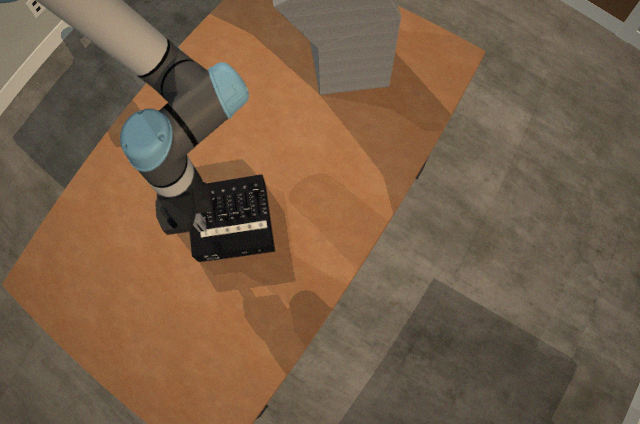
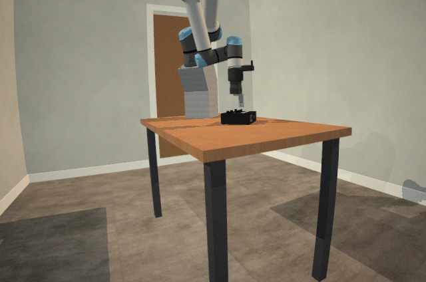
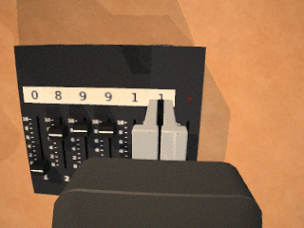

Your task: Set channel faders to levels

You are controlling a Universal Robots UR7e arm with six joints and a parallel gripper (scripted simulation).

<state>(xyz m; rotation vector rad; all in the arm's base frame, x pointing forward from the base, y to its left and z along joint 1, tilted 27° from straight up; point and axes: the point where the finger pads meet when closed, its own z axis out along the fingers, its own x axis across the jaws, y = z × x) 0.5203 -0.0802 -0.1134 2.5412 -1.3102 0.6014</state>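
The black lighting desk [image 1: 235, 246] [image 2: 239, 119] [image 3: 108, 66] stands flat on the table. Its white tape [image 3: 76, 95] [image 1: 237, 227] reads 0, 8, 9, 9, 1, 1. In the wrist view the leftmost fader cap [image 3: 37, 170] sits low. The three caps after it [image 3: 56, 135] [image 3: 79, 129] [image 3: 104, 131] sit high. The faders at the right end are hidden behind my fingers and wrist. My gripper [image 3: 160, 113] [image 1: 199, 223] [image 2: 241, 103] is shut with nothing between the fingers. It points down a little above the desk's right end, its tips over the last tape number.
The orange table [image 1: 129, 305] [image 2: 240, 138] bears the arm's grey pedestal [image 1: 351, 37] [image 2: 199, 96] at its far side. A small red dot [image 3: 189, 98] marks the desk to the right of the tape. The forearm [image 1: 103, 16] passes over the table's left part.
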